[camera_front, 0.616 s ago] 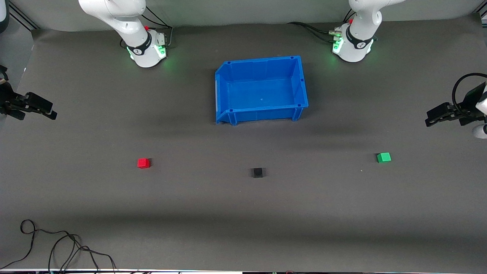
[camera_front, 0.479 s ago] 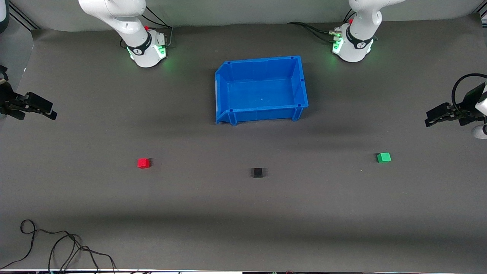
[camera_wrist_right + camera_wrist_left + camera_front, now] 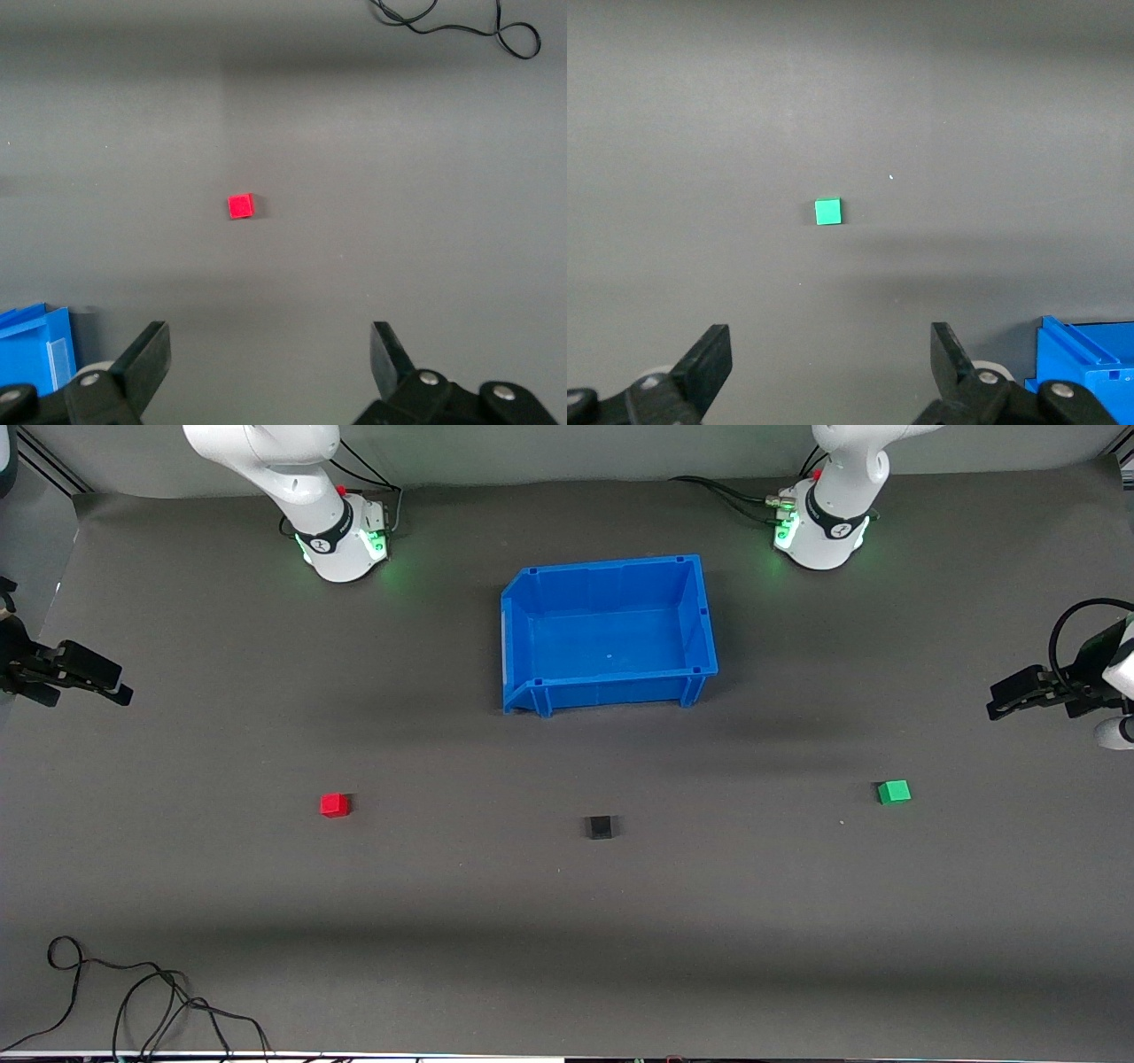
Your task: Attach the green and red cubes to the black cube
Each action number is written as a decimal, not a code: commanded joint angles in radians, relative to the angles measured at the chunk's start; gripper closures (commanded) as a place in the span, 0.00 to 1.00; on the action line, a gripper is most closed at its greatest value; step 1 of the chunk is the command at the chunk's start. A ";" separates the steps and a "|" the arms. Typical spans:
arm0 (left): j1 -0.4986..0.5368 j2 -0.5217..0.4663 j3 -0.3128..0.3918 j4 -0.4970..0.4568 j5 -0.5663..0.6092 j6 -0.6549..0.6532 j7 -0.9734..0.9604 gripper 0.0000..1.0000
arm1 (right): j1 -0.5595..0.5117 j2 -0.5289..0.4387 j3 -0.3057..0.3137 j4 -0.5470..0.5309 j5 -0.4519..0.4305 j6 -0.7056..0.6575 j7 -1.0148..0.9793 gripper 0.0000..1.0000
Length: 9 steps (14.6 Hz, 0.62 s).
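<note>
Cubes lay well apart on the mat, none joined yet: the left gripper (image 3: 1001,701) hung wide-open near the green cube (image 3: 894,791), the right gripper (image 3: 120,688) likewise wide near the red cube (image 3: 335,804), presumably so each could carry its own to the black cube (image 3: 600,827) between them.

- black cube (image 3: 600,827) lies on the worktop (image 3: 443,921), between red cube (image 3: 334,805) and green cube (image 3: 894,792), well apart from both
- bin (image 3: 608,634) sits farther from the front camera than all three
</note>
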 commanded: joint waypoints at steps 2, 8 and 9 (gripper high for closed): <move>0.002 0.023 0.003 0.000 0.009 0.023 -0.003 0.00 | -0.013 0.006 0.004 0.009 0.024 0.004 0.027 0.00; 0.003 0.101 0.004 -0.035 0.108 0.125 -0.235 0.00 | -0.004 0.069 0.007 0.071 0.052 0.006 0.511 0.00; 0.003 0.118 0.004 -0.035 0.108 0.133 -0.279 0.00 | -0.004 0.083 0.007 0.091 0.052 0.004 0.636 0.00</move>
